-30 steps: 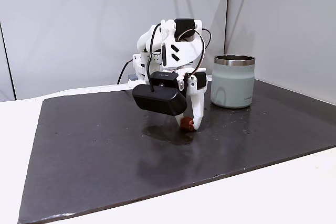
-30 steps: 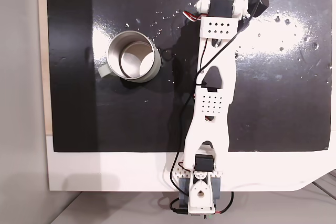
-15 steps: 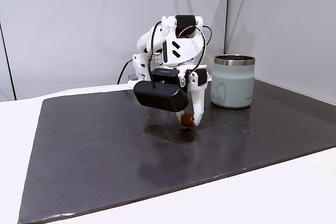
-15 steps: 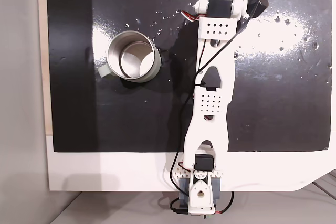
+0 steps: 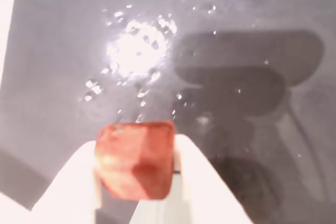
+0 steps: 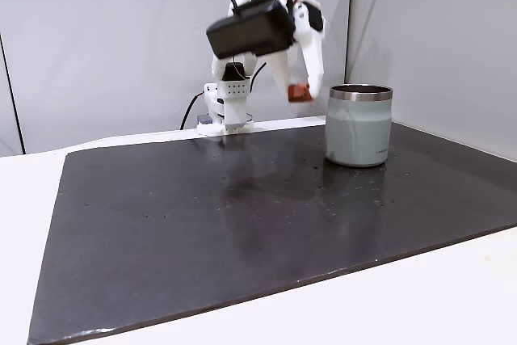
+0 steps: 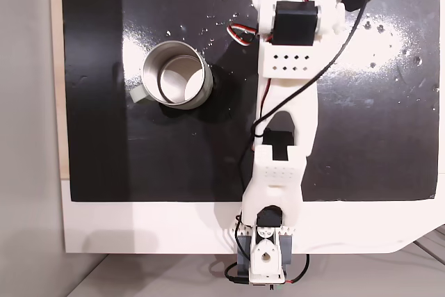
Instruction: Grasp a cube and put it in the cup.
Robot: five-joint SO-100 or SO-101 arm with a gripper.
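My 2 fingers (image 5: pixel 79 182) tight on the cube (image 6: pixel 299 92), high above the mat (image 6: pixel 242 216), just beside the cup (image 6: pixel 359 125).

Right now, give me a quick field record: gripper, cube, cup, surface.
gripper: shut on the cube, raised well above the mat
cube: reddish-brown, pinched between the two white fingers, off the surface
cup: upright on the mat, grey-green with a steel rim, nothing visible inside from above
cube vs cup: beside the rim, not yet over the opening
surface: black mat, glossy
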